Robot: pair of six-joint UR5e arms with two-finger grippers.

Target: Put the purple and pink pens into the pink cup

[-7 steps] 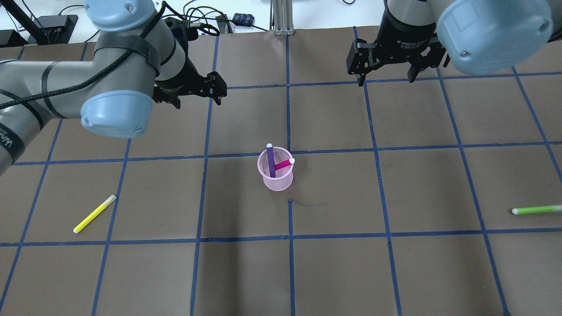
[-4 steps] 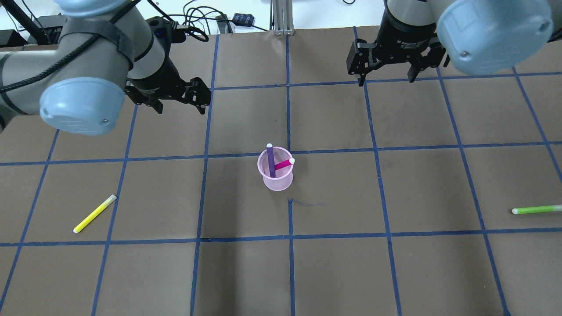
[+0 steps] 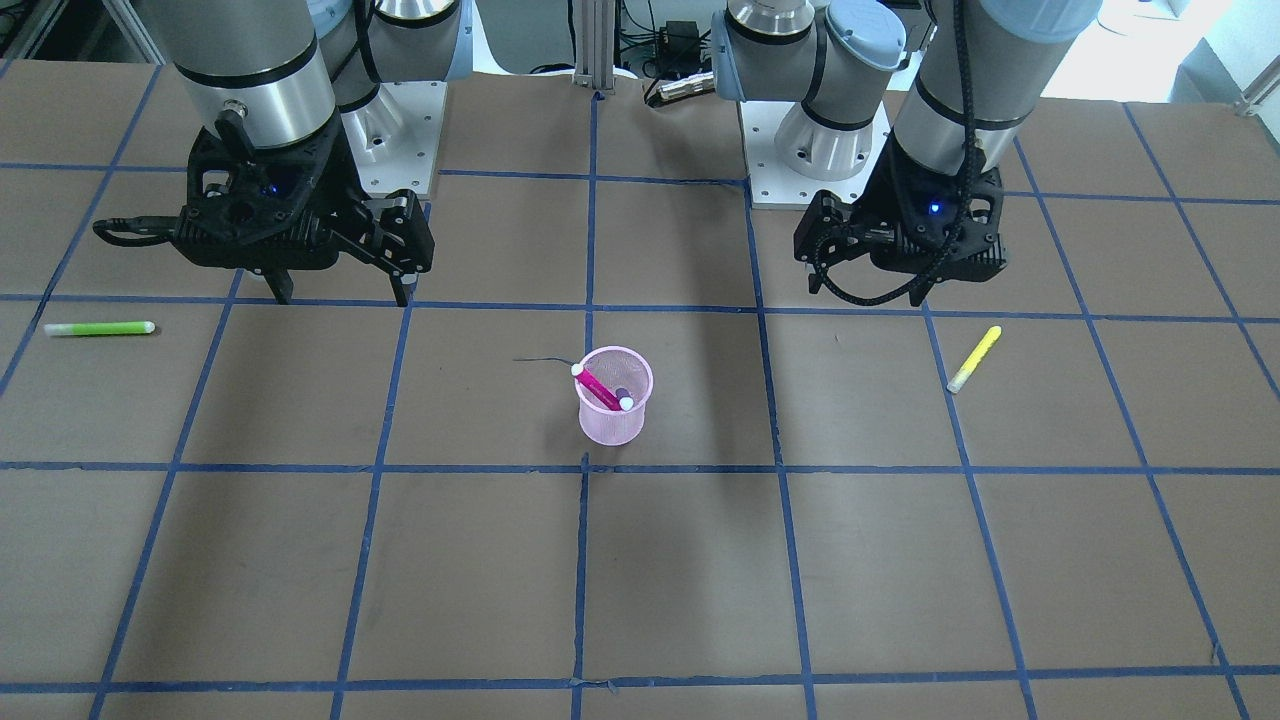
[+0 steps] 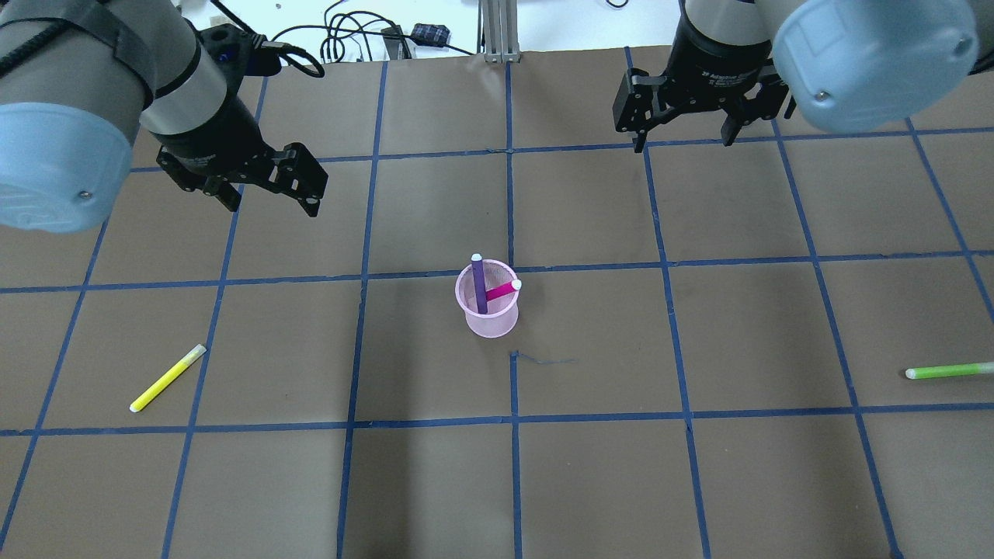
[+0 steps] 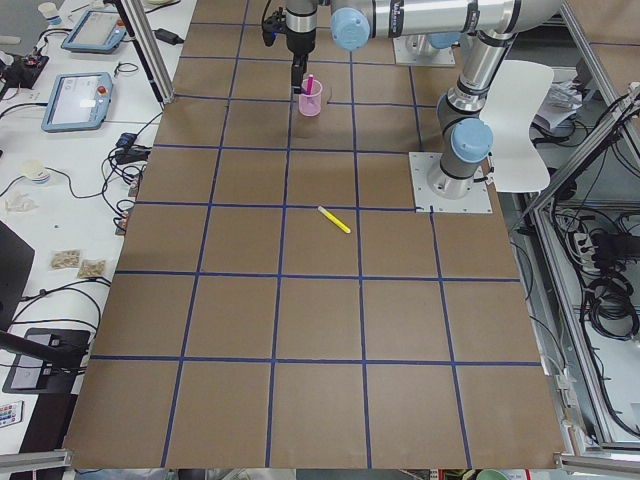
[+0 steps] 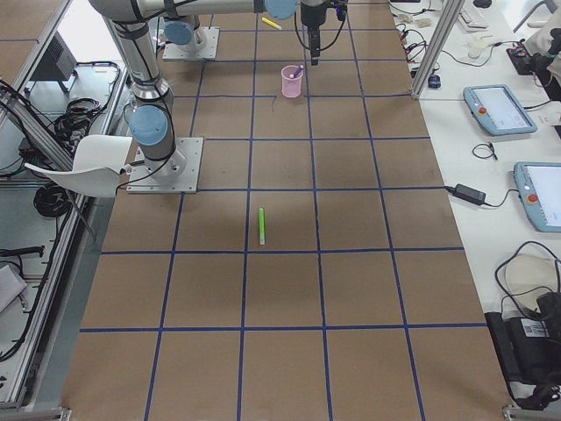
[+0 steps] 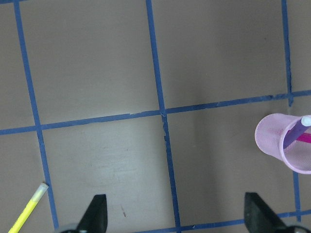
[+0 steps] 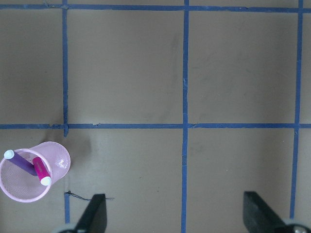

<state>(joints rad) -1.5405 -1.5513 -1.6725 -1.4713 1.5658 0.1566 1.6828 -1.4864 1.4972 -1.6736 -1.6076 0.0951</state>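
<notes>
both pens sit in the pink cup

the translucent pink mesh cup (image 4: 489,320) stands upright near the middle of the brown table with its blue tape grid (image 4: 699,481), just beside a crossing of tape lines. inside it the purple pen with a white cap (image 4: 479,283) and the pink pen with a white cap (image 4: 502,291) lean against different parts of the rim, crossing each other, their caps poking above the edge.

the left gripper (image 4: 272,206) and the right gripper (image 4: 684,144) both hover above the table well apart from the cup, one to each side of it. each has its fingers spread wide and grasps nothing.

a yellow highlighter pen (image 4: 167,378) lies flat on the robot's left and a green highlighter pen (image 4: 947,371) on its right, both well away from the cup.
</notes>
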